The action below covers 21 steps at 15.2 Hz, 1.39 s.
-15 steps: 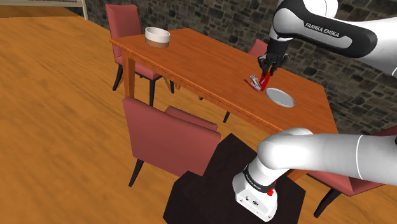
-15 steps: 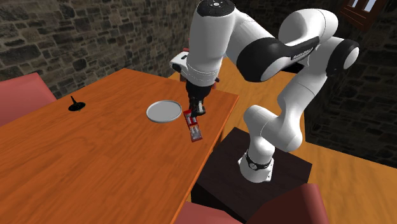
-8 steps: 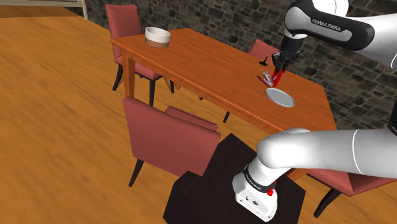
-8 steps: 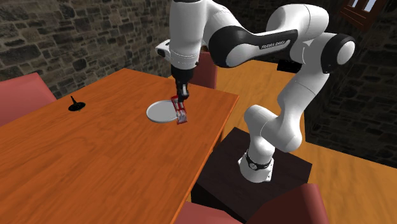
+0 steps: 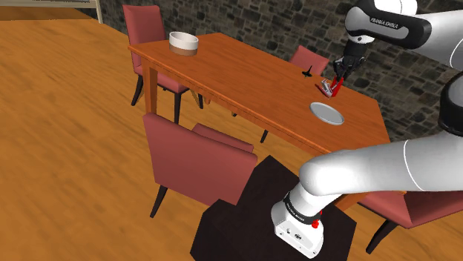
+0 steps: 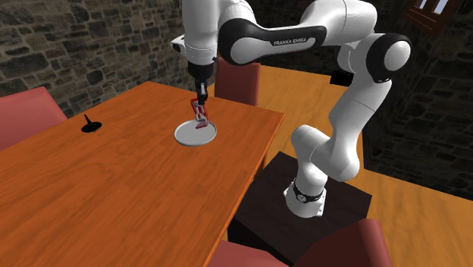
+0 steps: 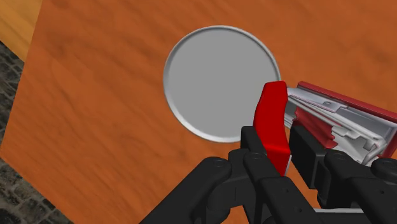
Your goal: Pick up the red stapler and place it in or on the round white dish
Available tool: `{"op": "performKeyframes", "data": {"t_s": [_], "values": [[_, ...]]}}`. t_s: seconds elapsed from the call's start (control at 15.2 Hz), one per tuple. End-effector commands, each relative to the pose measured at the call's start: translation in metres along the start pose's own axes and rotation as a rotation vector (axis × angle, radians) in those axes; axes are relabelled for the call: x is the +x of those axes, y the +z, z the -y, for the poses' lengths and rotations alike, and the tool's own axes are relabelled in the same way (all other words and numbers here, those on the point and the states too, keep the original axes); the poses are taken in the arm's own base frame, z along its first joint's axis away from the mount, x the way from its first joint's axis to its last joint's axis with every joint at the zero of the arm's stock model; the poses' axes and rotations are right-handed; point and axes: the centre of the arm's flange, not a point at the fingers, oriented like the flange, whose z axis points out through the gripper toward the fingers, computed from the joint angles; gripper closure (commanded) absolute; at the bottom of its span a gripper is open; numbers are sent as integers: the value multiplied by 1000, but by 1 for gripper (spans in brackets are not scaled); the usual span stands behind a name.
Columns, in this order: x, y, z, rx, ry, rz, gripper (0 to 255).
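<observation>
Black tool (image 7: 278,143) clamped on the red stapler (image 7: 337,118), lifted clear of the bench (image 7: 95,95), hanging at twelve o'clock of the round pale-grey dish (image 6: 186,136) in the second exterior view. Carrying step; next likely: centre over it, lower, release

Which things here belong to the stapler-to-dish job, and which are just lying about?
Job: red stapler, clasped in the gripper; round pale-grey dish on the table.
Lying about: white bowl at the table's far end; small black object; red chairs.
</observation>
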Motion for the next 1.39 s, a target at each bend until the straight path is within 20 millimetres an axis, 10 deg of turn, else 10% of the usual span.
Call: {"op": "performKeyframes", "data": {"t_s": [0.0, 0.4, 1.32], "values": [[10, 8, -27, -2, 0, 0, 255], [35, 22, -98, -2, 0, 0, 255], [29, 92, -75, -2, 0, 0, 255]]}}
